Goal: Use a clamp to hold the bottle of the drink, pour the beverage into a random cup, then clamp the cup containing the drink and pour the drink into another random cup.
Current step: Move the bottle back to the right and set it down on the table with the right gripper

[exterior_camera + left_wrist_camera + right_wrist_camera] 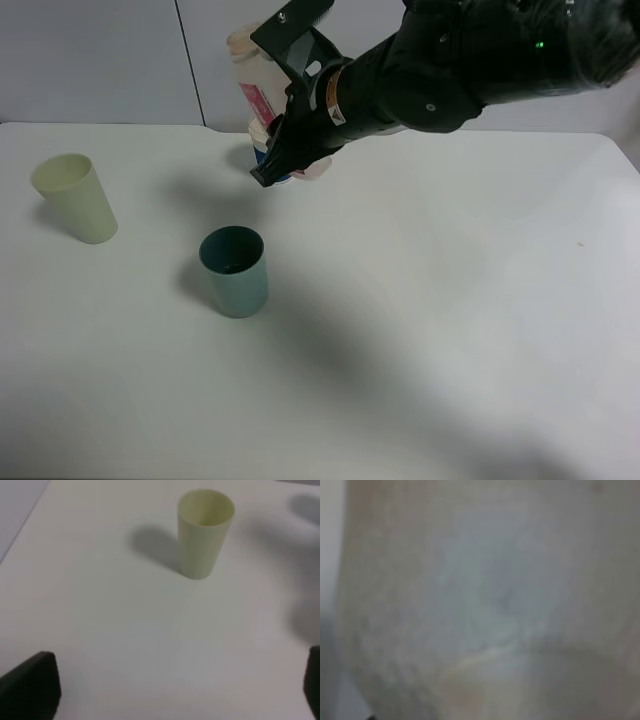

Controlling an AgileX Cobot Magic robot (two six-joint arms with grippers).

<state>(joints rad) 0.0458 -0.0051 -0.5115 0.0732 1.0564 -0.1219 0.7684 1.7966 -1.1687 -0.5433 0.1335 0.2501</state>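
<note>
Teal-green tapered plastic cup [233, 272] stood smooth on the white worktop [450, 300], with the clear squarish bottle [252, 75], its pink-red label [257, 103] unreadable, at its twelve o'clock behind the clenched right claw [268, 172], and the left claw [172, 687] released.

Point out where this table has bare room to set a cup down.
Bare: the table right of the teal cup, and the front strip before it. A narrower gap lies between it and the pale cup. Crowded: back centre, where bottle, blue-banded cup and right hand cluster.
</note>
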